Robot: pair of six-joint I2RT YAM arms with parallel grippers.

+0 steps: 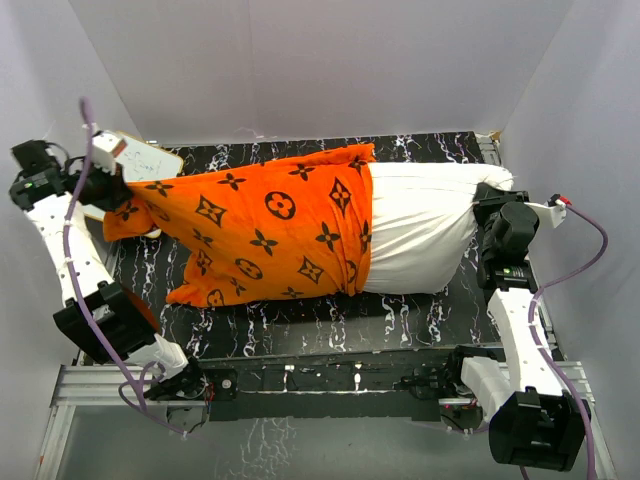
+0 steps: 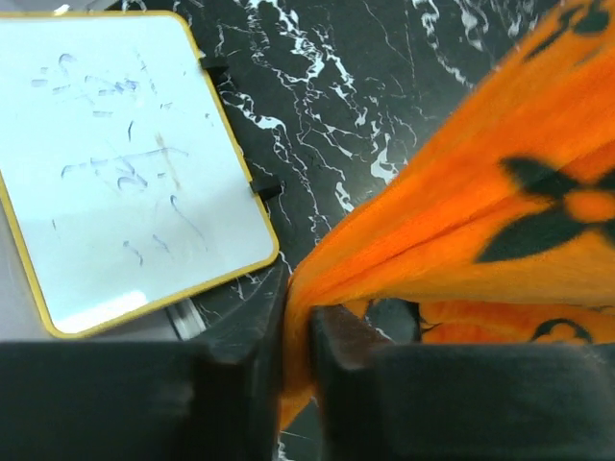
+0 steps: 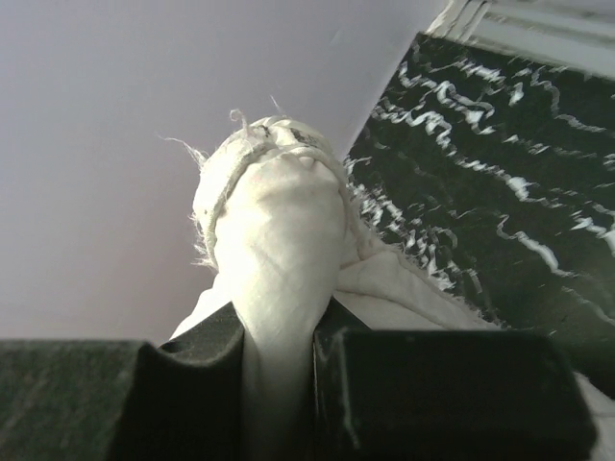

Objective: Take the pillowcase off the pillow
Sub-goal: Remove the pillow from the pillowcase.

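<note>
Top external view shows me one pillow (image 1: 425, 235), plump and plain white, held up between my two hands above the black, white-veined surface (image 1: 300, 315). One pillowcase (image 1: 270, 230), soft orange plush with dark flower, diamond and circle motifs, covers its left part; the right part is bare. My left hand (image 1: 108, 190) is closed on the stretched left corner of the pillowcase, with the fabric pinched between the fingers (image 2: 235, 384). My right hand (image 1: 497, 212) is clamped on the bunched, frayed end of the pillow. One white board (image 2: 125, 173), with a thin yellow frame and rounded corners, lies just beside the left hand. Both hands are near the side walls. A bare strip of surface runs between the pillow and the arm bases.
</note>
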